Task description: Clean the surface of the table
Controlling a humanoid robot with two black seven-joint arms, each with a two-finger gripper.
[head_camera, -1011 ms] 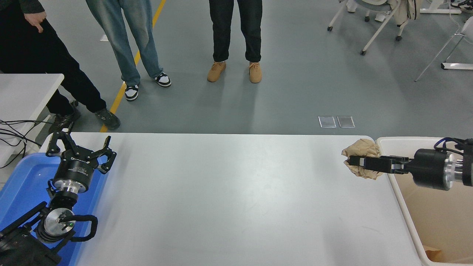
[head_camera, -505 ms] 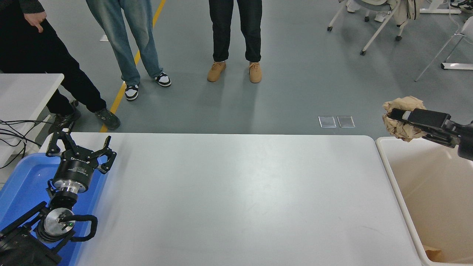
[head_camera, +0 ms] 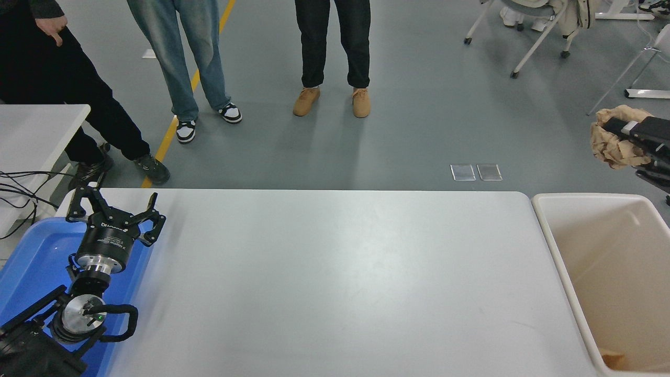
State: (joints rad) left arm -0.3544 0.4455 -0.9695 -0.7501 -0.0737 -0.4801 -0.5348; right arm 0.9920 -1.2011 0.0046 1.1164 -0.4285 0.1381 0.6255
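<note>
The table surface is a wide white top that fills the lower middle of the head view. My right gripper comes in from the right edge, high above the far end of the beige bin, and is shut on a crumpled brown paper ball. My left gripper is open and empty, parked at the lower left over the table's left end.
A blue bin stands under the left arm. A brown scrap lies in the beige bin. A smaller white table with cables is at the far left. Three people stand beyond the far edge.
My right gripper has lifted the paper ball off the table's right end and carried it up and to the right, above the beige bin. The left arm has not moved.
</note>
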